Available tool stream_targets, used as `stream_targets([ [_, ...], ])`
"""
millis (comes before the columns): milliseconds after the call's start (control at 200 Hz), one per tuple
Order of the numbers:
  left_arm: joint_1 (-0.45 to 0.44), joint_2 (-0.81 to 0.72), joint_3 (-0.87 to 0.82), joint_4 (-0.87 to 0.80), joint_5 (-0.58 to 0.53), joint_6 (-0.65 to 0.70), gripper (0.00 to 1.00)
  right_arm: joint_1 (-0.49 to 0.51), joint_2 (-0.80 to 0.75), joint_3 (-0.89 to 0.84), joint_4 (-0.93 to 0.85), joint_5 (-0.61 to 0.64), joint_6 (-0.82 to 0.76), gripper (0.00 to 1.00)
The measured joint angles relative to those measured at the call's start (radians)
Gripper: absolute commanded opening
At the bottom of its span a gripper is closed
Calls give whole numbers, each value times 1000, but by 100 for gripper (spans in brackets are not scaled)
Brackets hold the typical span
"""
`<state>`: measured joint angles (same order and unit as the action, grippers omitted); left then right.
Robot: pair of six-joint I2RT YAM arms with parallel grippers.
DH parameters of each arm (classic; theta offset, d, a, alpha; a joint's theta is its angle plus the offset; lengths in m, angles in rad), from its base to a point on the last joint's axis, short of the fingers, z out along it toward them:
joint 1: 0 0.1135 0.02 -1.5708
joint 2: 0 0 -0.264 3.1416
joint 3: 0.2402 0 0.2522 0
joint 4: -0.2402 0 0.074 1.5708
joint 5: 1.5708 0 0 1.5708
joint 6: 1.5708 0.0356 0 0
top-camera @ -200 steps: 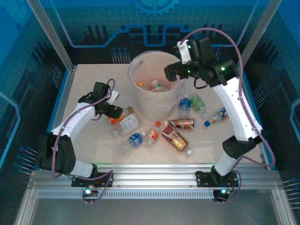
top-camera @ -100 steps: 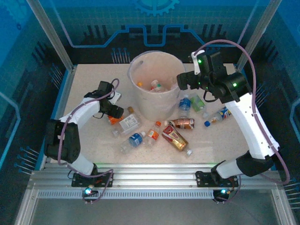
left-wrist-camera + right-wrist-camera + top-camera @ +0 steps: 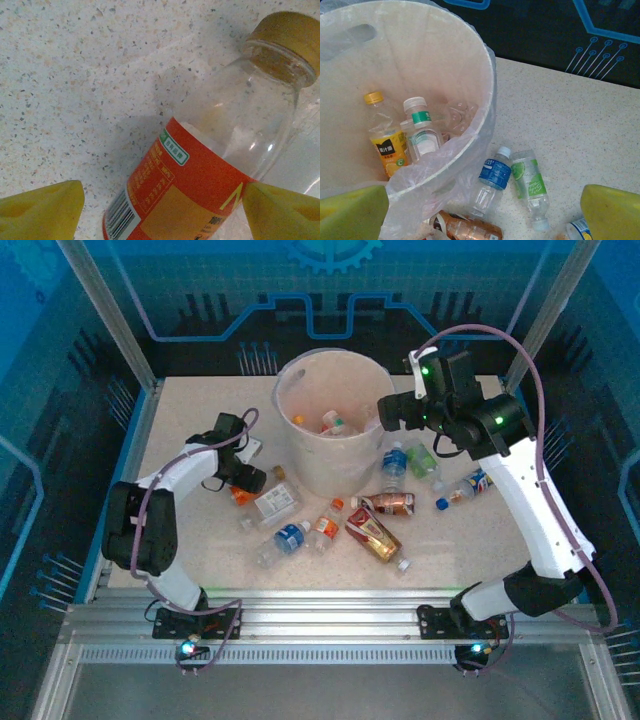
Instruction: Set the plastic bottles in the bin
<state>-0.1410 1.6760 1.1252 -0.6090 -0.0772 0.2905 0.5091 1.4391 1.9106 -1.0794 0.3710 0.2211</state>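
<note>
Left pincer is open, with its yellow fingers straddling an orange-label bottle lying on the speckled table. One finger looks like it's touching the label and the other has a gap, so no real grip. That bottle sits just left of the bin. Right pincer is spread wide with nothing in it, hanging by the bin's right rim. Inside the bin there's a yellow-capped bottle and a white-capped bottle. Just outside, a blue-label bottle and a green-label bottle lie side by side.
</note>
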Motion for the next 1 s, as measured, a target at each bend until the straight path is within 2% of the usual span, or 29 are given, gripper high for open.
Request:
stream_targets([
  [740,44,189,98,3,-20,-3,84,0,-1,-38,10,19,12,100],
  [865,56,219,106,4,-31,-8,80,0,-7,-60,11,23,16,100],
  [940,62,225,106,4,-34,-15,73,-2,-9,-72,12,23,19,100],
  [996,65,225,106,5,-36,-24,71,-3,-10,-82,12,23,22,100],
])
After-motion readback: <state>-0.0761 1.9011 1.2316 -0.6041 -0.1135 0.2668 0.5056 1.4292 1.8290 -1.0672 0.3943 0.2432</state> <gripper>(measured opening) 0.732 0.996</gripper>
